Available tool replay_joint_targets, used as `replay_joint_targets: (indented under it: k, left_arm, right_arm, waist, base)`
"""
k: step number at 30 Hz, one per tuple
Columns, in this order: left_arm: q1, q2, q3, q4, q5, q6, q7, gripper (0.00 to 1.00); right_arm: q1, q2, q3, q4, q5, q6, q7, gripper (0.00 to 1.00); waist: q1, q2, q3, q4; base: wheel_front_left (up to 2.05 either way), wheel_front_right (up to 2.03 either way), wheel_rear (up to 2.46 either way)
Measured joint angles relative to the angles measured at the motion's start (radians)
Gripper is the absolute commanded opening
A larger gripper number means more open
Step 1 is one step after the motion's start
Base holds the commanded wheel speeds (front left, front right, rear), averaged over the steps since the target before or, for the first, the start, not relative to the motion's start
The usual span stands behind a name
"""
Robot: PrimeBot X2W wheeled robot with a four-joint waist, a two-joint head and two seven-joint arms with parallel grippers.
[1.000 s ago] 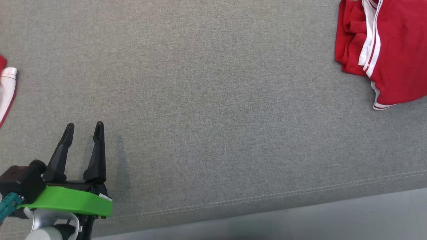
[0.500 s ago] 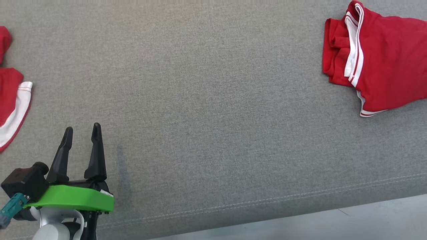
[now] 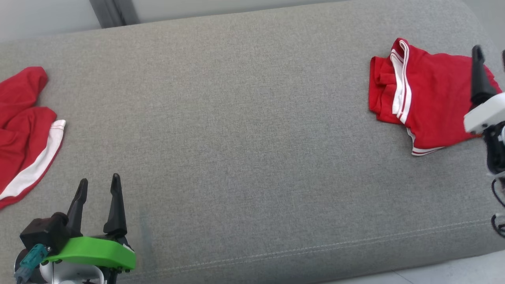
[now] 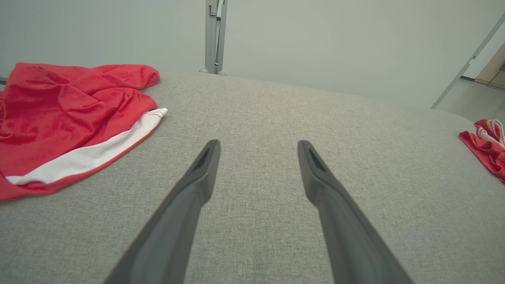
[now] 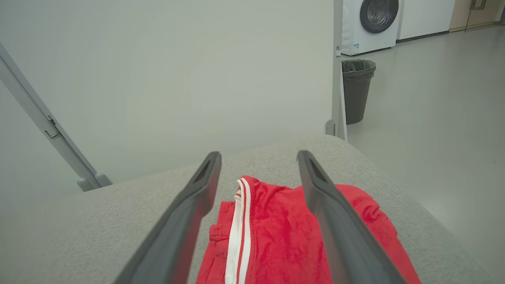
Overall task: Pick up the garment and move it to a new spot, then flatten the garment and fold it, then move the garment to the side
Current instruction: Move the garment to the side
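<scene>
Broadly, a grey cushion (image 3: pixel 252 138) carries two red garments, one at each end. At its left edge lies the crumpled red garment (image 3: pixel 23 130), bunched into loose folds with a broad white band along its near side; the left wrist view shows it (image 4: pixel 67 114) to the left of the fingers and apart from them. The left gripper (image 3: pixel 99 179) sits at the cushion's near left corner, over bare fabric, its two dark fingers spread wide with nothing between them (image 4: pixel 258 144). Toward the right end, nearer the far edge, lies the folded red garment (image 3: pixel 430 102), a compact flat bundle with double white stripes running along its left side and hem. The right gripper (image 3: pixel 490 53) stands over the right part of that bundle, cut off by the picture's edge; the right wrist view shows its fingers (image 5: pixel 258 154) parted wide above the garment (image 5: pixel 276 232), holding nothing, and clear of the cloth. A stitched seam (image 3: pixel 315 244) runs along the cushion's near edge. Beyond the far right corner stand a dark bin (image 5: pixel 357 90) and a washing machine (image 5: pixel 369 23).
</scene>
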Motion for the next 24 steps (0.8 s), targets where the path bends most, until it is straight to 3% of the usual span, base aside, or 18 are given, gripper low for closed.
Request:
replay_joint_targets:
  k: [12, 24]
  left_arm:
    - [0.058, -0.004, -0.004, 0.068, 0.012, 0.0, -0.027, 1.0]
    - [0.135, -0.013, 0.022, 0.097, 0.017, 0.0, -0.044, 1.0]
  right_arm:
    - [0.232, 0.105, -0.063, -0.137, -0.179, -0.011, 0.004, 1.0]
    - [0.452, 0.188, -0.155, -0.157, -0.373, -0.011, 0.004, 1.0]
  waist:
    - [0.0, 0.0, -0.102, -0.009]
    - [0.0, 0.0, -0.18, -0.044]
  base:
    - [0.0, 0.0, 0.0]
    - [0.0, 0.0, 0.0]
